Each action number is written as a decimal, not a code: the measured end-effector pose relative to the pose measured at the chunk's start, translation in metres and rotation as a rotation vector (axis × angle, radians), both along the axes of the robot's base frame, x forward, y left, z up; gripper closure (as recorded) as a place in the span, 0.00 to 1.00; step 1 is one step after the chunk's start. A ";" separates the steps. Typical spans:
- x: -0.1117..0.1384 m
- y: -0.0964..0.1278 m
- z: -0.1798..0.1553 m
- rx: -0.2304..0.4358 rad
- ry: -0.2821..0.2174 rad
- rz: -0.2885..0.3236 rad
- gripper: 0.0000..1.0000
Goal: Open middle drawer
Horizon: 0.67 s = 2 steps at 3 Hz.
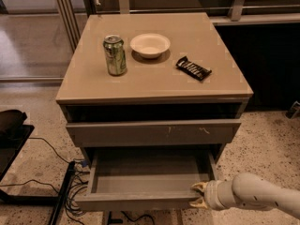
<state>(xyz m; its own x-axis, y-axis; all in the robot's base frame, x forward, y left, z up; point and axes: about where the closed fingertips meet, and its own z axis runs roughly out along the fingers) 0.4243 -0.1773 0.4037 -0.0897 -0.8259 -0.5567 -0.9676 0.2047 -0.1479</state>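
Note:
The middle drawer (140, 201) is pulled out at the bottom of the grey-brown cabinet, showing its shallow grey box interior, which is empty. My gripper (199, 195), on a white arm coming in from the lower right, is at the drawer's front right corner. One fingertip (199, 186) is inside the front panel and the other is outside it, so the gripper is clamped on the front. Above it, the taller front with pale scratch marks (154, 132) is closed.
On the cabinet top (93, 86) stand a green can (115, 55), a white bowl (150, 45) and a dark candy bar (193, 68). Black cables (70, 191) and a dark object (9, 125) lie on the floor at left. A dark wall is at right.

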 end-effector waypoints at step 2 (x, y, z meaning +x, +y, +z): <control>0.000 0.000 0.006 0.000 0.000 0.000 1.00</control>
<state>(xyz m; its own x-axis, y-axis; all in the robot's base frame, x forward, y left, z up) 0.4242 -0.1773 0.4096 -0.0897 -0.8259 -0.5567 -0.9676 0.2047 -0.1479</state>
